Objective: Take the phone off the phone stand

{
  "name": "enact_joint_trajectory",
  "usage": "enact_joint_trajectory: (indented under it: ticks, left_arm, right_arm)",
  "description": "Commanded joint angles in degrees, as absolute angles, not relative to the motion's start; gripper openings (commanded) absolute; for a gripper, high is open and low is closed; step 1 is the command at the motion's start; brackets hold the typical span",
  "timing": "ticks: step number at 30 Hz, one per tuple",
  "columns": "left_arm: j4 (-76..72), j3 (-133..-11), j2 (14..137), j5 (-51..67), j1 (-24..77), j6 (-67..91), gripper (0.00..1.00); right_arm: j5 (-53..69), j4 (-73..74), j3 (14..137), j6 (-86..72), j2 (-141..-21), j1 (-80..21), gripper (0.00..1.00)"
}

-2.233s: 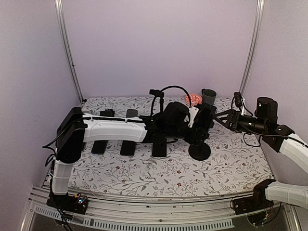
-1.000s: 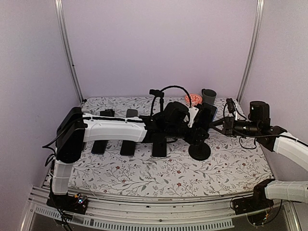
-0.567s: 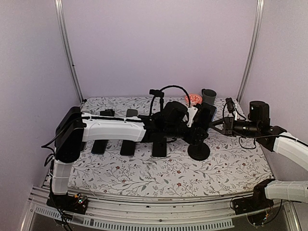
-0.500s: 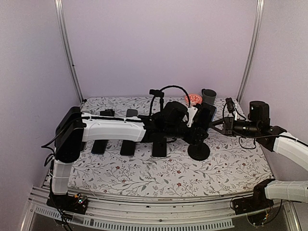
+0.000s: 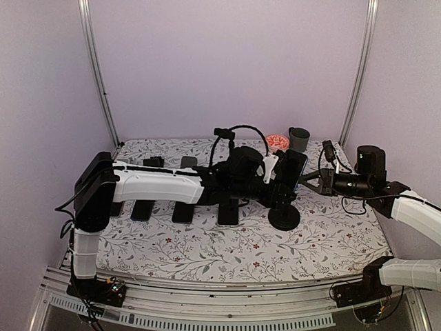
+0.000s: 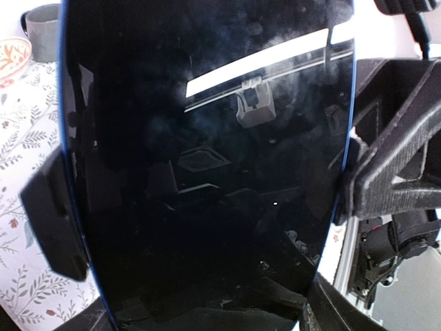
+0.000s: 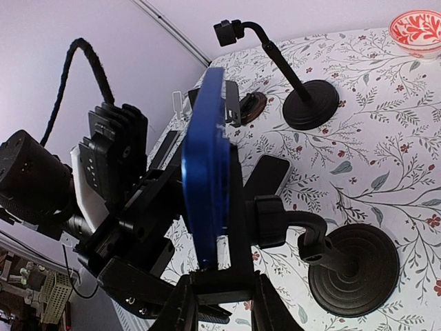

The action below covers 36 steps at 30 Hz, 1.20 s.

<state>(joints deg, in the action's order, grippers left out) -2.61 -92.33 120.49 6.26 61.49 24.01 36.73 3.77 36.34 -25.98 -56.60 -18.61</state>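
1. Phone (image 7: 207,172): seated upright in the cradle of the phone stand (image 7: 355,269). The stand's round base sits on the table (image 5: 331,241), right of centre and about midway between the near and far edges. A short curved neck joins base and cradle.

2. Left gripper (image 6: 210,193): reaches across from the left edge and is closed on the phone. One finger presses each long edge of the phone, whose dark screen fills the wrist view.

3. Right gripper (image 7: 222,293): approaches from the right edge. Its two fingers are closed against opposite sides of the cradle's side clamp, at the phone's right edge.

4. Containers, both near the far edge, right of centre:
   - Red patterned bowl (image 7: 417,31): only its patterned inside shows.
   - Grey cup (image 5: 298,138): upright, just right of the bowl. Part of its inside can be seen.

5. Other items:
   - A second stand (image 7: 310,103) with a gooseneck stands behind the first.
   - Three spare phones (image 5: 182,210) lie flat in a row left of centre, under the left arm.
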Motion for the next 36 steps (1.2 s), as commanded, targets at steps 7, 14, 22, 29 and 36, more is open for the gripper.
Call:
enact_joint_trajectory:
  ticks: [7, 14, 22, 29, 36]
  left_arm:
    - [-9.15, -88.89, 117.33, 9.76, 54.32, 27.8, 0.16]
    - [-13.79, -91.44, 117.7, 21.9, 57.25, 20.61, 0.15]
    - [-19.69, -91.62, 117.51, 32.67, 60.78, 18.82, 0.14]
    - [-21.59, -92.35, 118.29, 38.19, 62.26, 19.6, 0.13]
    - [-23.33, -84.6, 110.27, 28.19, 60.47, 21.07, 0.13]
  right_arm:
    - [35.9, 8.81, 34.4, -25.49, -54.78, -17.77, 0.0]
    - [34.23, 8.8, 35.2, -25.57, -55.38, -17.79, 0.0]
    - [32.54, 8.02, 35.57, -26.31, -55.2, -17.78, 0.0]
    - [31.65, 6.37, 35.54, -27.39, -55.18, -17.8, 0.0]
    - [29.42, 3.65, 36.72, -28.19, -55.0, -17.69, 0.0]
